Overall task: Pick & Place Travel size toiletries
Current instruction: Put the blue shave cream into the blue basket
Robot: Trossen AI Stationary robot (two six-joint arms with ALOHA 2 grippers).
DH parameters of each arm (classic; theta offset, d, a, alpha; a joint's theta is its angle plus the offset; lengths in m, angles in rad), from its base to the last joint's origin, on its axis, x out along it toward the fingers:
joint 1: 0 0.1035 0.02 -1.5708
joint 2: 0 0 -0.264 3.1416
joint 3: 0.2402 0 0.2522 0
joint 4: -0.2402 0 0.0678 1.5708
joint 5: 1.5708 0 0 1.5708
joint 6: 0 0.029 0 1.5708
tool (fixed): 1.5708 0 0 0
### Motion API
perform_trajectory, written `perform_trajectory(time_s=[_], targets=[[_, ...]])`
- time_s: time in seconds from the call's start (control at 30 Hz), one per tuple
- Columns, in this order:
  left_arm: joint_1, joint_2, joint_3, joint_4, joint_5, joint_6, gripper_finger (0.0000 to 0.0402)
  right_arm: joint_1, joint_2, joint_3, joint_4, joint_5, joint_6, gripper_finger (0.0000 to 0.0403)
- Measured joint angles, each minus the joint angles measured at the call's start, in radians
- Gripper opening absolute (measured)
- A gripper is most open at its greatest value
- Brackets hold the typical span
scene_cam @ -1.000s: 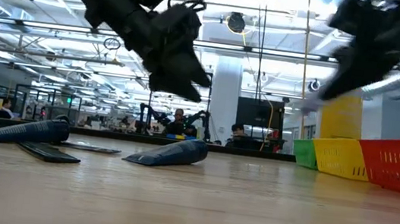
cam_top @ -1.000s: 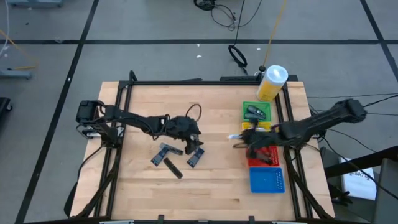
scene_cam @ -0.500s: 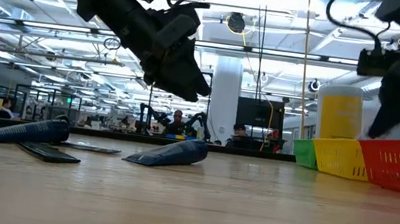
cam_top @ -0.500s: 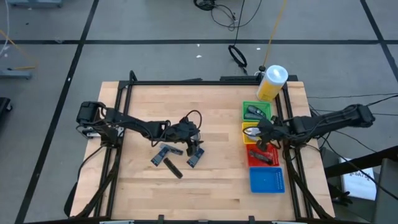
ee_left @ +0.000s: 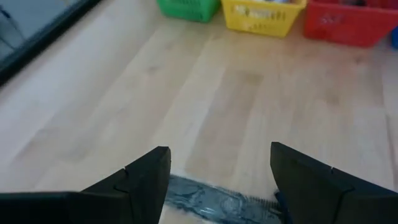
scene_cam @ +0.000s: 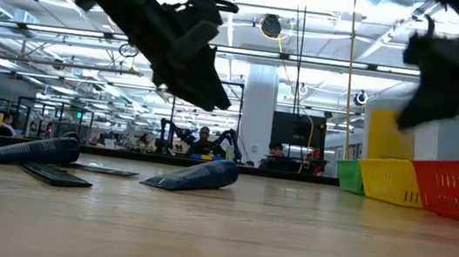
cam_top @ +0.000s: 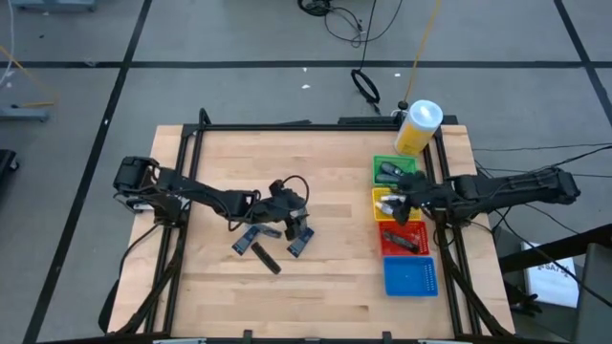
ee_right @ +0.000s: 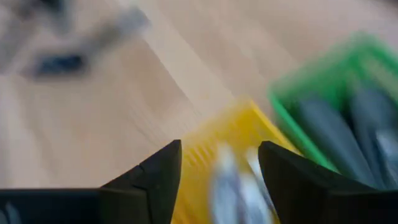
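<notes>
Four dark oblong toiletries lie flat on the wooden table at centre-left. My left gripper hovers open just above them; one dark piece shows below its fingers. My right gripper stands open over the yellow tray. In the right wrist view a small white-silver tube lies in that tray below the gap between the fingers. More dark pieces lie in the green tray and the red tray.
Green, yellow, red and blue trays stand in a row along the table's right side. A big yellow white-capped bottle stands behind them at the far right corner. Bare wood lies between the dark pieces and the trays.
My right gripper has carried a small white tube from over the bare wood toward the table's right edge, ending over the yellow tray. The tube now lies in that tray, under the gripper.
</notes>
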State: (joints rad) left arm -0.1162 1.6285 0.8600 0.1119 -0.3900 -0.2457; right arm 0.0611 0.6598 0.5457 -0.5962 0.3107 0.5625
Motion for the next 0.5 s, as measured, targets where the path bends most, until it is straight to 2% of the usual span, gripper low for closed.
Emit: perform_trajectory(time_s=[0.1,0.2,0.4,0.5], targets=[[-0.001,-0.034,0.002,-0.082,-0.036,-0.03,0.0273,0.02,0.041,0.0,0.268,-0.019,-0.154,0.0211],[-0.001,-0.073,0.001,-0.212,-0.089,-0.075,0.0273,0.041,0.141,-0.017,0.553,-0.099,-0.315,0.0205],[-0.037,-0.144,0.001,-0.473,-0.18,-0.206,0.0273,0.052,0.48,-0.03,0.997,-0.203,-0.49,0.0193],[-0.072,-0.149,-0.053,-0.508,-0.245,-0.288,0.0273,0.049,0.656,-0.013,1.164,-0.263,-0.523,0.0198]])
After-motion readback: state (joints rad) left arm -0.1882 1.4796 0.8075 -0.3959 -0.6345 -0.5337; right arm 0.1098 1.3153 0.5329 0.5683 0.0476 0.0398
